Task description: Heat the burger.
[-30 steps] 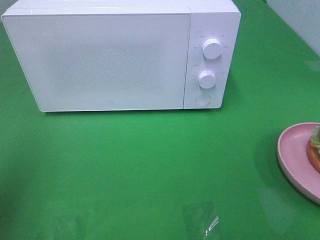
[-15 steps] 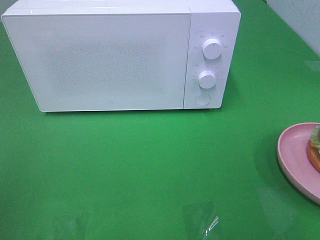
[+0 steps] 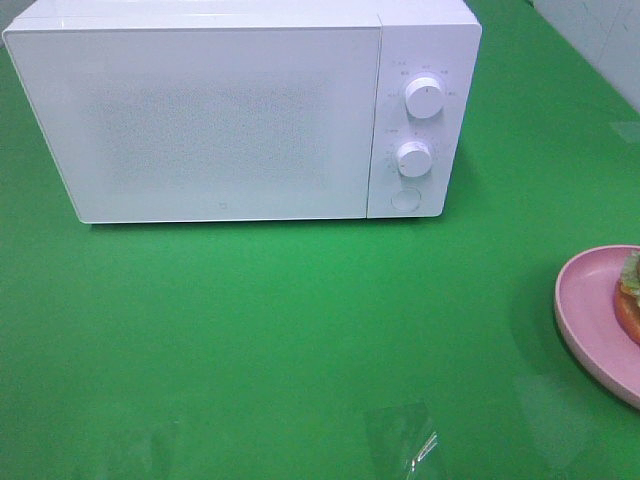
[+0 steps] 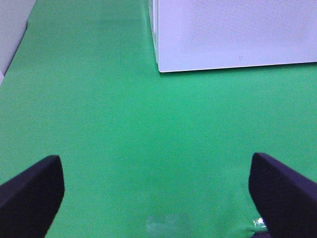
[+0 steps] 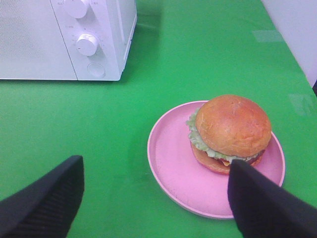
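Nothing you care about has shifted since the earlier frames: microwave [image 3: 240, 110], plate and burger sit exactly where they were, and only a faint glare patch near the front edge of the table has faded.

Your work surface is a flat green tabletop [image 3: 300, 320], smooth and slightly glossy, with pale reflections near the front. A light wall shows at the far right corner. The microwave is a white, boxy unit with a matte speckled door, shut, and two round white knobs [image 3: 424, 98] stacked above a round button [image 3: 405, 199].

Your burger [image 5: 230, 133] sits on a smooth pink plate [image 5: 171, 168] at the right edge of the table, well apart from the microwave. Its bun is glossy golden-brown and domed, with frilly green lettuce beneath and an orange-red base.

Your right gripper [image 5: 153, 198] hovers above the plate's near side, dark fingers spread wide, holding nothing. Your left gripper [image 4: 158, 193] hangs over bare green surface well short of the microwave, fingers likewise spread apart and empty.
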Robot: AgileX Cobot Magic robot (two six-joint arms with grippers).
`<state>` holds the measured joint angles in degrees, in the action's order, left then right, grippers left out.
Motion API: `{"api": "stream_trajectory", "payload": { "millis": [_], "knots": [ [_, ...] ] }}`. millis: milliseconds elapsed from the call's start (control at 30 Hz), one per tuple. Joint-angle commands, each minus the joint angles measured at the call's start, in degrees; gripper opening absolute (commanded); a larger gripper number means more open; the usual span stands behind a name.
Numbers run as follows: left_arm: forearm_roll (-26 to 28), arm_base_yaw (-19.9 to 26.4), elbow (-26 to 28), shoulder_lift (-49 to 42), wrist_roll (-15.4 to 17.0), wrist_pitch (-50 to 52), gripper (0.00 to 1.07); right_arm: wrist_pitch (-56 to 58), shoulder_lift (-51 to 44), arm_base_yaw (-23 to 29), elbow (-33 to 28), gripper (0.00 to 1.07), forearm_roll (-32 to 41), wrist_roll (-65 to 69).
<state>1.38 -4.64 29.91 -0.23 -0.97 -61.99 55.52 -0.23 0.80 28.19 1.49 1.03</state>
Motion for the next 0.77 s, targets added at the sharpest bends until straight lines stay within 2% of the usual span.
{"api": "stream_trajectory", "payload": {
  "millis": [33,133,767],
  "knots": [
    [0.7,1.9,-0.2,-1.3,0.1,0.8,0.93,-0.6,-1.5,-0.2,-0.1,0.76,0.3,0.0],
    [0.7,4.8,-0.2,-1.5,0.1,0.8,0.93,-0.6,-1.5,-0.2,-0.1,0.76,0.3,0.0],
    [0.7,4.9,-0.2,-1.5,0.1,0.8,0.93,-0.6,-1.5,-0.2,-0.1,0.76,0.3,0.0]
  ]
}}
